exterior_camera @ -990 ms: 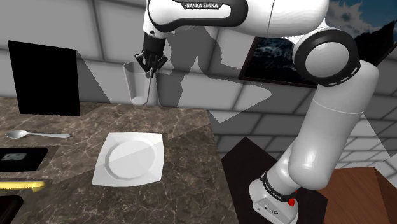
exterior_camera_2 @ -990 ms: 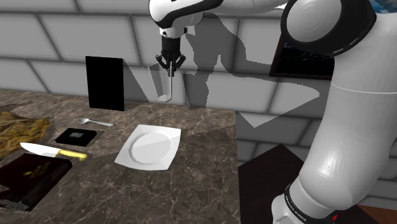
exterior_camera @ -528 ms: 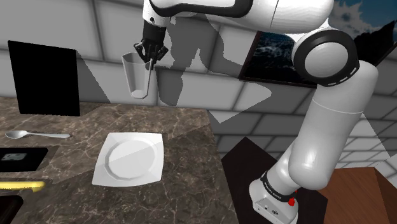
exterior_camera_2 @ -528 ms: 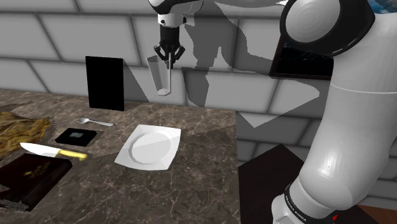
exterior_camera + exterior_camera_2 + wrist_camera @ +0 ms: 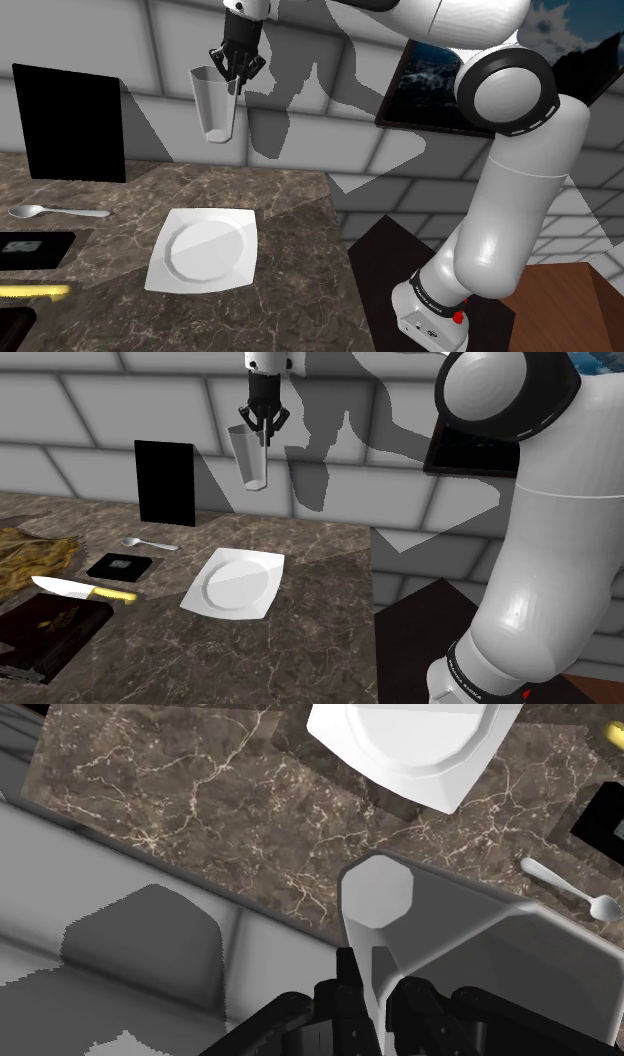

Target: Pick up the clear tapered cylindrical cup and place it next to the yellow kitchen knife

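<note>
A clear tapered cup (image 5: 213,105) hangs high above the back of the dark marble counter (image 5: 290,215), in front of the grey tiled wall. My gripper (image 5: 238,85) is shut on its rim, one finger inside and one outside. The second exterior view has the cup (image 5: 250,460) under the gripper (image 5: 262,437), well above the counter. From the wrist, the cup (image 5: 440,934) extends away from the gripper (image 5: 378,994), bottom toward the counter. The yellow-handled knife (image 5: 110,594) lies near the counter's front left; its handle (image 5: 30,291) touches the shoulder view's left edge.
A white square plate (image 5: 205,250) lies mid-counter below the cup. A spoon (image 5: 55,211) and a flat black pad (image 5: 35,248) lie left of it. A black upright panel (image 5: 70,122) leans at the wall. A dark book (image 5: 50,637) and tan cloth (image 5: 30,557) sit by the knife.
The gripper has risen with the cup in it, lifting the cup from near the counter's back to well above it. Nothing else moved.
</note>
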### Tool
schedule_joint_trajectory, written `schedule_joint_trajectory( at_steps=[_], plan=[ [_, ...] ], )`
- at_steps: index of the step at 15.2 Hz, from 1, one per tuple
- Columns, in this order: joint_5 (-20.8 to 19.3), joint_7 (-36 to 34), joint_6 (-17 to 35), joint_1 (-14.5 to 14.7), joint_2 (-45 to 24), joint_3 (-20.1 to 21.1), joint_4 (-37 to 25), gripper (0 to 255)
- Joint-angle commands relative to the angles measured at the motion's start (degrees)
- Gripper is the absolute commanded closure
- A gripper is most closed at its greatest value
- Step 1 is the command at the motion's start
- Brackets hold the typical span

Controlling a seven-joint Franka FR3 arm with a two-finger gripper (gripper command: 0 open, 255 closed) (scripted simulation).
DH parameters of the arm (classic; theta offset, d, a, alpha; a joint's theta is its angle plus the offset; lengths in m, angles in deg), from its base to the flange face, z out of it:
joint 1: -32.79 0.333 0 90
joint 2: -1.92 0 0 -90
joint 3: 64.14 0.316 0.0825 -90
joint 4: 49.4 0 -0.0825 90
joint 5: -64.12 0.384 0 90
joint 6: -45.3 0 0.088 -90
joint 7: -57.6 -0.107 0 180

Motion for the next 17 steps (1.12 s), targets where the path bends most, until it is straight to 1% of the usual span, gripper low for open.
schedule_joint_trajectory(
  at_steps=[1, 7, 12, 17],
  plan=[
    [-0.09, -0.06, -1.84, 0.07, -0.46, 0.0, -2.32, 255],
    [-0.54, -0.48, -7.23, 0.57, -2.42, 0.05, -9.66, 255],
    [-0.84, -5.83, -2.16, 3.99, 1.15, 1.8, -1.34, 255],
    [-1.58, -11.54, 1.78, 7.66, 2.6, 3.74, 3.81, 255]
  ],
)
